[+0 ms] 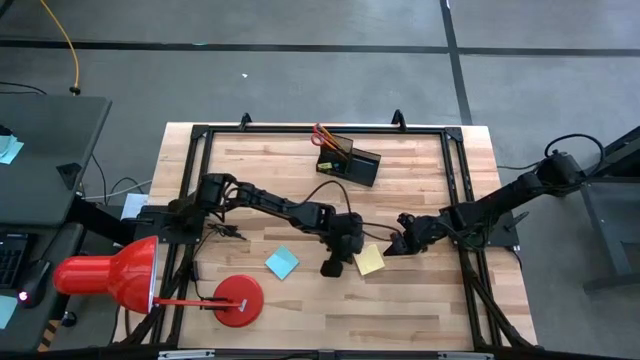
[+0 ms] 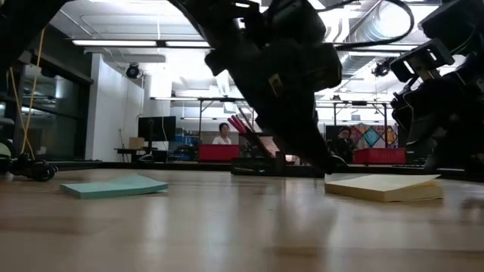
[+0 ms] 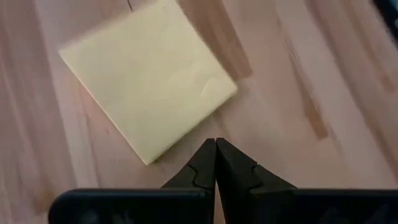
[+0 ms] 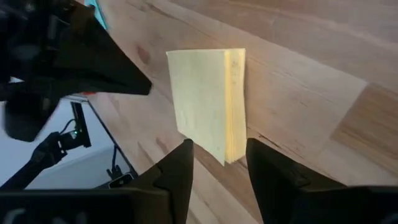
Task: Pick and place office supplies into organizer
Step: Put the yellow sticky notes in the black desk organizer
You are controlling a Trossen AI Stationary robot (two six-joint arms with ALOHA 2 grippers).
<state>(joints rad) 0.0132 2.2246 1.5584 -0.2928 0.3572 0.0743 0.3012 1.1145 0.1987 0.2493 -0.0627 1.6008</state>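
left gripper [image 3: 216, 163] fingers clenched, empty, beside yellow pad [image 3: 149, 78] | right gripper [image 4: 217, 168] fingers released, straddling pad's corner

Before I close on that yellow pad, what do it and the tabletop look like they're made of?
Yellow pad: stacked paper, matte; layered sheet edges show along its side. Tabletop: wood planks with a smooth, slightly glossy finish; grain streaks and board seams visible.
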